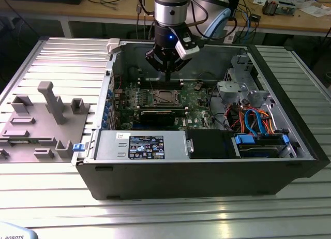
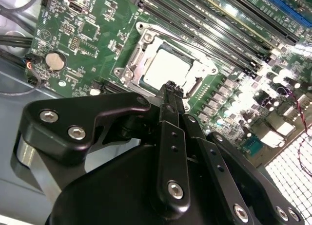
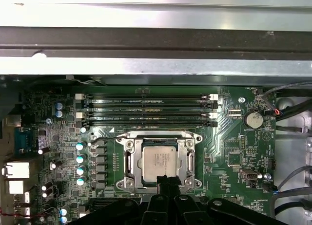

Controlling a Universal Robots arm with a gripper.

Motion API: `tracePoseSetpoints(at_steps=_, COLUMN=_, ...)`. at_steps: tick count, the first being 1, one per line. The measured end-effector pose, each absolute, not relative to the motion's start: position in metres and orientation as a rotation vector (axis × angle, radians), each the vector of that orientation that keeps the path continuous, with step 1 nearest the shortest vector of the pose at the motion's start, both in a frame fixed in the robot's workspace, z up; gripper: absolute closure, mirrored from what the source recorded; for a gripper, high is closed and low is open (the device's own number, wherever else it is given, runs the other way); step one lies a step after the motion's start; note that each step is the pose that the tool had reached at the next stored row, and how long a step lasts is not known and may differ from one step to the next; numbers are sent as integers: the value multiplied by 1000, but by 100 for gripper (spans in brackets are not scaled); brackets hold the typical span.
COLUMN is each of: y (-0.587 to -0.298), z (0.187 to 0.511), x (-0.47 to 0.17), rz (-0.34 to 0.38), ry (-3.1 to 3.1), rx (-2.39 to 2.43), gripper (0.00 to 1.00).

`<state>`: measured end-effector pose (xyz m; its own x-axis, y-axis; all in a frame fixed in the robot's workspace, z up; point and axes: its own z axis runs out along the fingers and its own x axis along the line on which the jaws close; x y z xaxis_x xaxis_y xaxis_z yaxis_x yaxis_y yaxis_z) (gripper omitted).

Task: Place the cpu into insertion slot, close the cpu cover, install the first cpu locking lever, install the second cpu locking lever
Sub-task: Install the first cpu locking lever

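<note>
At the centre of the first wrist view, the cpu (image 3: 159, 162) is seen lying flat under the cpu cover (image 3: 159, 137), its edges square with the memory slots (image 3: 146, 108); the pincer (image 3: 167, 178) is held together just above its near edge.

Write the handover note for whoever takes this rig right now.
Black claw: shut, holding nothing, tip over the socket's edge.
Small silvery square cpu: seated in the square metal-rimmed insertion slot on the green circuit board.
Thin silvery cpu cover frame: lying flat around the chip.
Done: chip placed, cover down.
Left: the thin wire locking levers; I cannot tell whether either is latched.
</note>
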<state>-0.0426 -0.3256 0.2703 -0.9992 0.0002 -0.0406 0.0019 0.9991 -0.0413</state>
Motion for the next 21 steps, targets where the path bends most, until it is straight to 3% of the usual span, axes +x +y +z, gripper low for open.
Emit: tracePoseSetpoints(at_steps=21, y=-326, z=277, x=-89, rz=-64, ry=3087, rx=2, gripper=89)
